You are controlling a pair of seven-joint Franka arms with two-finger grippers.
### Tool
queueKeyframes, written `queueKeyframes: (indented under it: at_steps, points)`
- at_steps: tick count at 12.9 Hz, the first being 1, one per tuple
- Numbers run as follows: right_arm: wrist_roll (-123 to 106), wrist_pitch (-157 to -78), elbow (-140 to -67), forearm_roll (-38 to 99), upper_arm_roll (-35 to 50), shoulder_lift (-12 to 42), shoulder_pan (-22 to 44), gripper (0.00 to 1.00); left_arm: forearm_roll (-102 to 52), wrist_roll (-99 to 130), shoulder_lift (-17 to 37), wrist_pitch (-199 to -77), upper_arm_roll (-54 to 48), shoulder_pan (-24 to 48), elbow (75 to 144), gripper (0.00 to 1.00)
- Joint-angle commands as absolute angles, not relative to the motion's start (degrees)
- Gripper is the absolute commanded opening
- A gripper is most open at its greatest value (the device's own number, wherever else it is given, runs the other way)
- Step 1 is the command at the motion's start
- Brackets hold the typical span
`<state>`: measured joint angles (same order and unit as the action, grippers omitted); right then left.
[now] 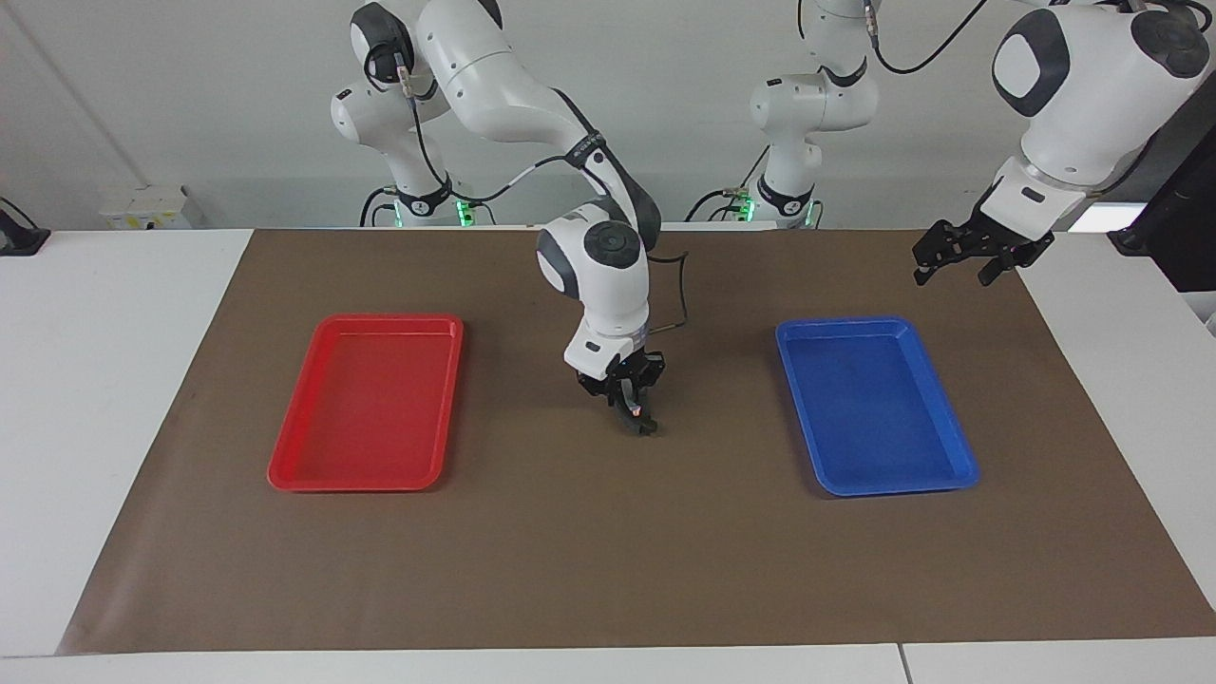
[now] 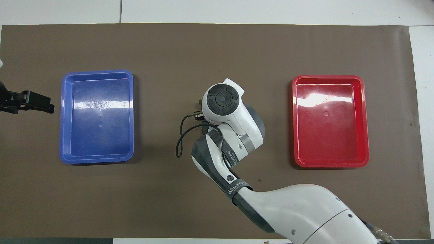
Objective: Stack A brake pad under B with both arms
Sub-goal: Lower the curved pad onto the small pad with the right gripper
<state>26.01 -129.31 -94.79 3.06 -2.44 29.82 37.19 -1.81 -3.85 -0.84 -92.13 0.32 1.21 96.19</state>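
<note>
My right gripper [image 1: 634, 410] points down over the middle of the brown mat, between the two trays. It is shut on a small dark brake piece [image 1: 643, 427] whose lower end is at or just above the mat. I cannot tell whether this is the A brake pad or B. In the overhead view the right wrist [image 2: 222, 100] hides both gripper and piece. No other brake piece shows. My left gripper [image 1: 955, 269] hangs open and empty in the air over the mat's edge at the left arm's end, beside the blue tray, and also shows as the left gripper [image 2: 45, 105] from overhead.
An empty red tray [image 1: 285, 470] lies toward the right arm's end, and an empty blue tray [image 1: 893, 489] lies toward the left arm's end. A black cable [image 2: 179, 142] loops off the right wrist above the mat.
</note>
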Motion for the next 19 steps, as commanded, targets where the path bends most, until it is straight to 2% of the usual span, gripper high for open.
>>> queueKeyframes:
  at_steps: [1,8,11,12,13,14,17,19]
  points:
    - [25.05,-130.6,-95.98,3.6,-1.67,28.83,36.74,0.0,-2.2,-4.22,-1.58,-93.6,0.26,1.14,96.94,0.98]
    - [25.49,-130.78,-96.59,3.69,-0.97,28.74,36.74,0.0,-2.2,-4.39,-1.67,-93.34,0.44,0.35,96.86,0.99]
    - [25.66,-134.37,-99.04,3.78,-0.97,28.3,36.83,0.0,-2.2,-4.39,-1.58,-93.34,0.35,0.35,96.86,0.99]
    - [25.93,-135.52,-100.01,3.78,-0.97,28.13,36.91,0.05,-2.2,-4.39,-1.58,-93.34,0.44,0.35,96.86,0.99]
    - [26.45,-135.35,-100.02,3.78,-0.88,28.04,36.91,0.32,-2.2,-4.39,-1.67,-93.34,0.44,0.35,96.86,0.99]
    - [26.63,-135.09,-99.93,3.78,-0.88,28.04,37.09,0.99,-2.2,-4.39,-1.67,-93.34,0.44,0.35,96.86,0.99]
    - [26.63,-130.44,-97.13,3.69,-0.97,27.43,36.65,0.99,-2.2,-4.39,-1.67,-93.34,0.35,0.35,96.86,0.99]
    - [26.72,-128.33,-97.73,3.69,-1.14,23.66,34.73,0.99,-2.2,-4.39,-1.67,-93.34,0.44,0.35,96.86,0.99]
